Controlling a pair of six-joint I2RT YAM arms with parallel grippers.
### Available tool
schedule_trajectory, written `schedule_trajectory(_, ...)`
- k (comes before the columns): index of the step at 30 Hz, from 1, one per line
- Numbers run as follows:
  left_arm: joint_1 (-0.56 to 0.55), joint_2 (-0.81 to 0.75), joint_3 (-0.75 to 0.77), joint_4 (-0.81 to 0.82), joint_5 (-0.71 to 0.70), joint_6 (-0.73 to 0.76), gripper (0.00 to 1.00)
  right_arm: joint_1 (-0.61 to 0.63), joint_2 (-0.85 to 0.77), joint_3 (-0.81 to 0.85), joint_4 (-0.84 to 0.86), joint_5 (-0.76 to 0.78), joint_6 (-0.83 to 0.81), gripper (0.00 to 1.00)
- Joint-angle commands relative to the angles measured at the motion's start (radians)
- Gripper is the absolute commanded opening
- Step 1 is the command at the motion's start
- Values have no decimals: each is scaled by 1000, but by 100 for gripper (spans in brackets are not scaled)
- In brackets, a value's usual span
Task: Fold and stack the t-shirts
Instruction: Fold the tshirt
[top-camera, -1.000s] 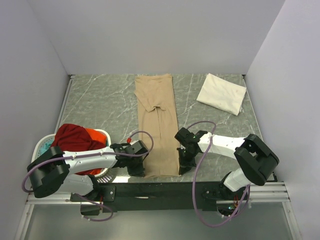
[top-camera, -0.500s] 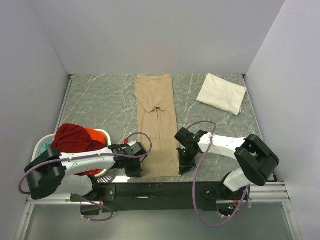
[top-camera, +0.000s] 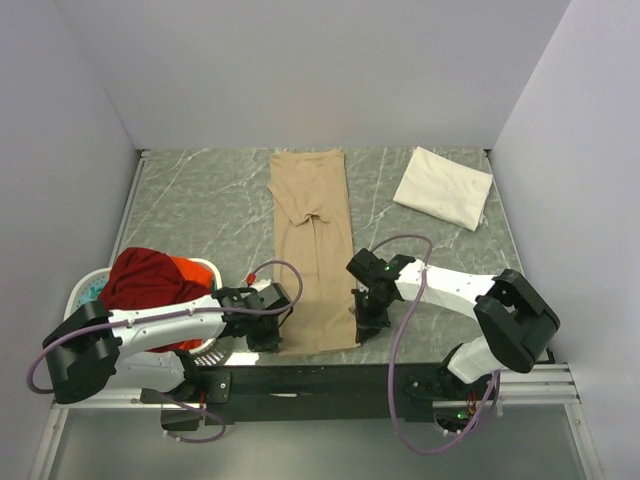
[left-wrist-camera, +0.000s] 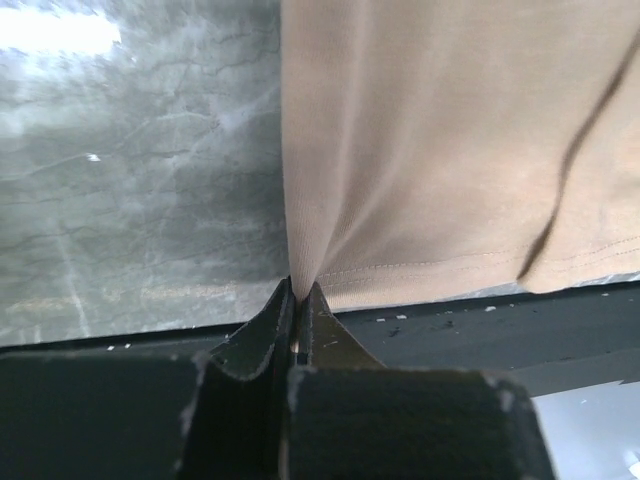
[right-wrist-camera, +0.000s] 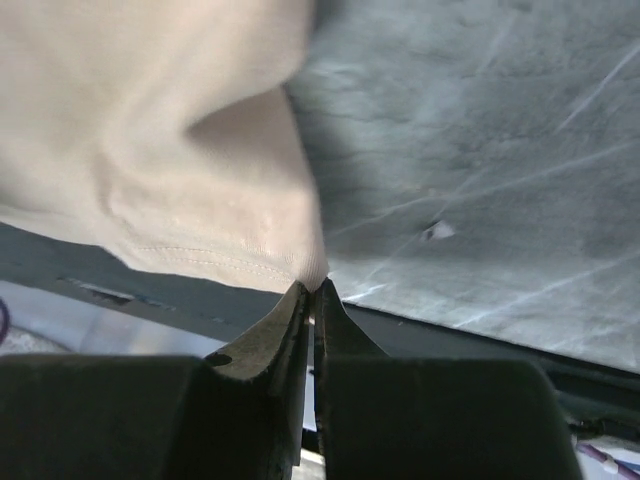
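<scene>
Grey marbled surface (top-camera: 200, 210) carries the tan t-shirt (top-camera: 315, 250), spread as a long strip. Left tool (left-wrist-camera: 296, 292) is clamped on its near left hem corner, right tool (right-wrist-camera: 312, 288) on its near right corner. A folded cream t-shirt (top-camera: 443, 187) lies right of its far end; a basket (top-camera: 207, 266) holding a red t-shirt (top-camera: 140, 277) sits left of its near end.

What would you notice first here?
A long tan shirt lies down the middle of the table, and the left gripper and right gripper each pinch one near corner of it. A folded white shirt sits at the far right, and a red shirt is heaped in the basket at the near left.
</scene>
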Motion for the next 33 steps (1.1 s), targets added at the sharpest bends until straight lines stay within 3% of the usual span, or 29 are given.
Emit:
schedule_trajectory(1, -6, -55, 74, -78, -86, 29, 0, 6, -58, 79, -70, 43, 5, 0)
schedule_trajectory(10, 82, -100, 164, -70, -137, 87, 0, 4, -74, 208, -129, 103, 31, 0)
schedule_trajectory(18, 275, -68, 184, 40, -60, 233, 0, -29, 4, 358, -145, 190, 21, 0)
schedule_trajectory(22, 364, -25, 212, 107, -19, 303, 0, -77, 69, 431, -138, 203, 1, 0)
schedule_trajectory(33, 605, 271, 427, 226, 135, 496, 0, -210, 277, 700, -168, 207, -83, 0)
